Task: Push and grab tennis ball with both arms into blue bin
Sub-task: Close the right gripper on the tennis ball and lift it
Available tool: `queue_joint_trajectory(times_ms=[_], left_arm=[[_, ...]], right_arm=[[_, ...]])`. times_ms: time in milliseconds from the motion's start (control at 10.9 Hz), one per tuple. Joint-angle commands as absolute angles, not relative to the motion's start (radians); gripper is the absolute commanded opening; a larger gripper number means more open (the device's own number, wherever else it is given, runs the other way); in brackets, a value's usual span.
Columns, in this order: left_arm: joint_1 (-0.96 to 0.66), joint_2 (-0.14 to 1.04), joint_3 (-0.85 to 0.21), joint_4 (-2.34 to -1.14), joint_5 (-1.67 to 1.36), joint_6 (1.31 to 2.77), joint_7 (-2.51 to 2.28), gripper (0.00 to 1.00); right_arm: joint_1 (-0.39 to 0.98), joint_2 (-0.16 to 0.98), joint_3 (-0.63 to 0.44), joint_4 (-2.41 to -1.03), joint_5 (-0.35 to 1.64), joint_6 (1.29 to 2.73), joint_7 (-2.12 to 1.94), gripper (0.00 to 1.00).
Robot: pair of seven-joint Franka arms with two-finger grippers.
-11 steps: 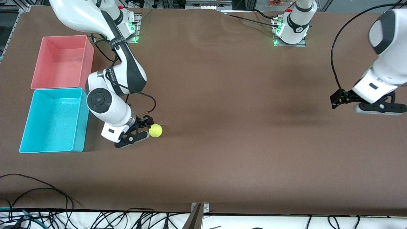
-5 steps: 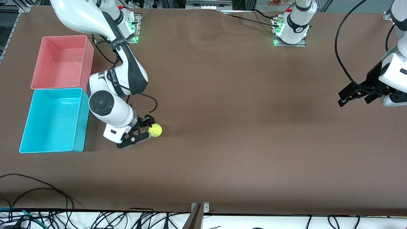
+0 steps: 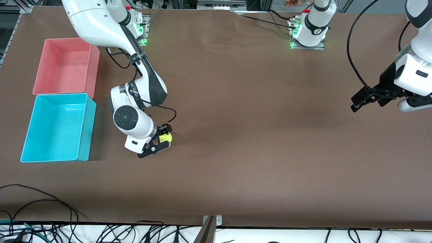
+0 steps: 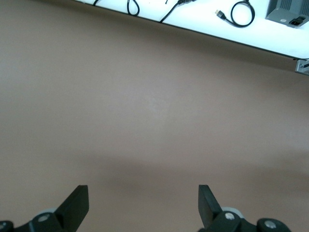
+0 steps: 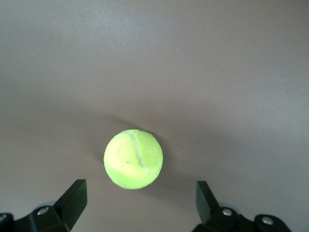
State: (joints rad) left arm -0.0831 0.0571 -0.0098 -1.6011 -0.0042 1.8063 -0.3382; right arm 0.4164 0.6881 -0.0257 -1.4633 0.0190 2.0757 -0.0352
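The right gripper (image 3: 161, 141) hovers above the tennis ball with its jaws spread wide. In the right wrist view the ball (image 5: 133, 158) lies just ahead of the two fingertips (image 5: 72, 198), between their lines and touching neither.

The ball rests on the brown table (image 3: 253, 141), well apart from the blue bin (image 3: 27, 148), with the right arm's wrist between the two. The bin is empty and stands at the right arm's end of the table, nearer the front camera than the pink bin (image 3: 95, 67), which touches it or nearly does.

The ball looks light and springy, and its felt should grip well, but it will probably roll at any one-sided nudge. The safest hold is likely across its widest part, with both jaws closing evenly.

The left gripper (image 3: 366, 98) waits in the air over the table's left-arm end, far from the ball. Its jaws are spread too, with only bare table between them in the left wrist view (image 4: 142, 205).
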Motion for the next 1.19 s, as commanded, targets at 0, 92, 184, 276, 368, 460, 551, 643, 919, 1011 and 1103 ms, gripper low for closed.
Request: queue_joint_trajectory(times_ms=[0,92,184,276,368,460,551,643,919,1011,1103], left_arm=[[-0.083,0.069,-0.002,-1.569,-0.025,1.743,-0.183,1.00],[-0.081,0.068,-0.003,-1.569,-0.026,1.724,-0.176,1.00],[-0.074,0.066,-0.006,-1.568,-0.026,1.695,-0.172,1.00],[-0.074,0.057,-0.020,-1.568,-0.023,1.672,-0.169,1.00],[-0.072,0.054,-0.031,-1.568,-0.018,1.661,-0.157,1.00],[-0.072,0.055,-0.031,-1.568,-0.017,1.661,-0.119,1.00],[-0.060,0.055,-0.029,-1.568,-0.017,1.661,-0.048,1.00],[-0.054,0.054,-0.029,-1.568,-0.028,1.661,-0.028,1.00],[-0.055,0.054,-0.029,-1.568,-0.028,1.660,-0.024,1.00],[-0.055,0.055,-0.028,-1.568,-0.028,1.658,-0.023,1.00],[-0.054,0.055,-0.025,-1.568,-0.028,1.658,-0.015,1.00]], right_arm=[[0.425,0.727,-0.015,-1.440,0.052,2.121,-0.026,1.00],[0.428,0.744,-0.008,-1.440,0.058,2.158,-0.029,1.00],[0.426,0.761,-0.008,-1.440,0.060,2.173,-0.026,1.00],[0.428,0.776,-0.008,-1.442,0.058,2.193,-0.026,1.00],[0.426,0.784,-0.008,-1.443,0.057,2.203,-0.031,1.00],[0.428,0.787,-0.008,-1.448,0.048,2.201,-0.032,1.00],[0.426,0.793,-0.008,-1.447,0.045,2.201,-0.040,1.00],[0.426,0.795,-0.008,-1.450,0.043,2.195,-0.040,1.00],[0.425,0.795,-0.008,-1.482,0.046,2.186,-0.035,1.00],[0.423,0.795,-0.008,-1.485,0.046,2.186,-0.037,1.00],[0.423,0.795,-0.011,-1.489,0.046,2.186,-0.034,1.00]])
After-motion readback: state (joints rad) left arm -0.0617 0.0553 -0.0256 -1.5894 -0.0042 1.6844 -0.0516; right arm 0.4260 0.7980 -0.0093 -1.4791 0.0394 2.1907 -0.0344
